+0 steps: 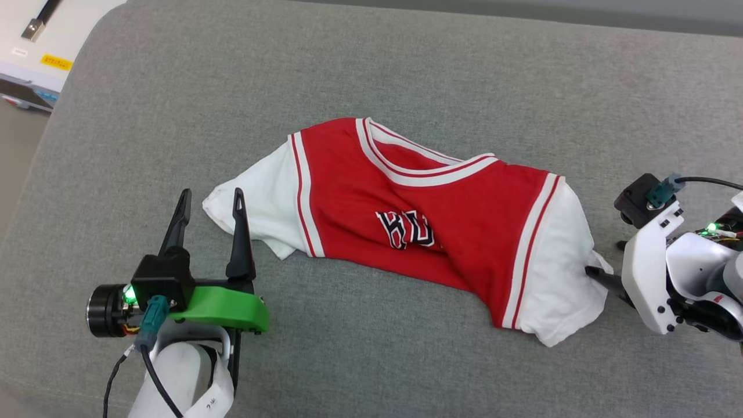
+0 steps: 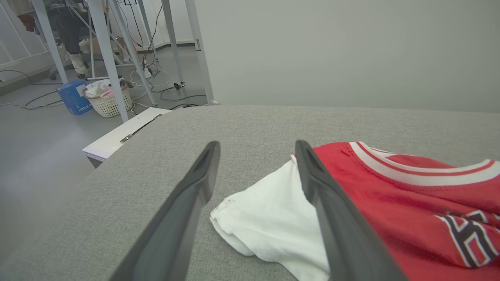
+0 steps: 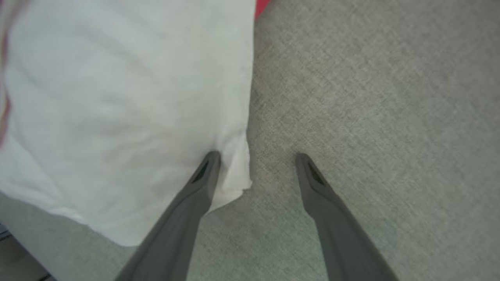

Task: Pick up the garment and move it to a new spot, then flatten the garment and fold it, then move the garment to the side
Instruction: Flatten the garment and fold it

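flanking one rumpled garment (image 1: pixel 464 232): left gripper (image 1: pixel 212 194) and right gripper (image 3: pixel 258 156), both spread

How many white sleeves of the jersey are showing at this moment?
2. One sleeve lies at the garment's left end, beside the open left tool. The other sleeve lies at the right end, its corner at the open right tool.
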You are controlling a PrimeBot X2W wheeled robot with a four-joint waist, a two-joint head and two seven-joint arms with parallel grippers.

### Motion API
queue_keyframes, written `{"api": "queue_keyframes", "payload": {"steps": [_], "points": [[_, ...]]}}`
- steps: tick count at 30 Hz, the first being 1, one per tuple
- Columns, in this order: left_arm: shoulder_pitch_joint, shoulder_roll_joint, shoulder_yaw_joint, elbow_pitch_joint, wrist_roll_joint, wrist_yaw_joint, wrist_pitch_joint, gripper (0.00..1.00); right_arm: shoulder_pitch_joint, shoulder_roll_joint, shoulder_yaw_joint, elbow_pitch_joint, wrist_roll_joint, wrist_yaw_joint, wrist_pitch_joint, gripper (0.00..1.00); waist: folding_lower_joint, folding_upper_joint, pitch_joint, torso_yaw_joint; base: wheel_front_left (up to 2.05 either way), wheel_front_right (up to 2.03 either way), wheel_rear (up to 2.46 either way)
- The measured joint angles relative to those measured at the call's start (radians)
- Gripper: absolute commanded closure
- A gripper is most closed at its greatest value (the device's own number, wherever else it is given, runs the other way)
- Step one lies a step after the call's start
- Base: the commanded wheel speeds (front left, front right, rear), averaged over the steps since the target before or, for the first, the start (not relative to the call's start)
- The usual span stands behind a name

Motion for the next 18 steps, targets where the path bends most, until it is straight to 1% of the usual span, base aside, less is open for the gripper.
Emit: {"api": "queue_keyframes", "payload": {"steps": [4,7,8,9,14,18], "points": [[-0.008,-0.029,0.028,0.008,0.025,-0.027,0.0,0.0,-0.034,-0.004,0.063,0.059,0.01,-0.001,-0.01,0.0,0.0,0.0,0.029,0.014,0.0,0.0,0.0],[-0.013,-0.045,0.05,0.014,0.045,-0.041,0.0,0.0,-0.053,-0.015,0.094,0.074,0.032,0.0,-0.022,0.0,0.0,0.0,0.041,0.023,0.0,0.0,0.0],[-0.013,-0.049,0.058,0.016,0.05,-0.046,0.0,0.0,-0.057,-0.018,0.103,0.076,0.035,0.0,-0.03,0.71,0.0,0.0,0.042,0.024,0.0,0.0,0.0],[-0.013,-0.053,0.066,0.019,0.056,-0.05,0.0,0.0,-0.06,-0.019,0.11,0.079,0.037,0.0,-0.046,1.0,-0.0001,0.0,0.041,0.024,0.0,0.0,0.0],[-0.013,-0.065,0.095,0.03,0.073,-0.072,0.0,0.0,-0.062,-0.015,0.132,0.095,0.064,-0.001,-0.136,1.0,0.0,0.0,0.022,0.012,0.0,0.0,0.0],[-0.01,-0.077,0.115,0.032,0.088,-0.087,0.0,0.0,-0.032,-0.023,0.118,0.08,0.096,0.0,-0.215,1.0,0.0,0.0,-0.005,-0.003,0.0,0.0,0.0]]}}
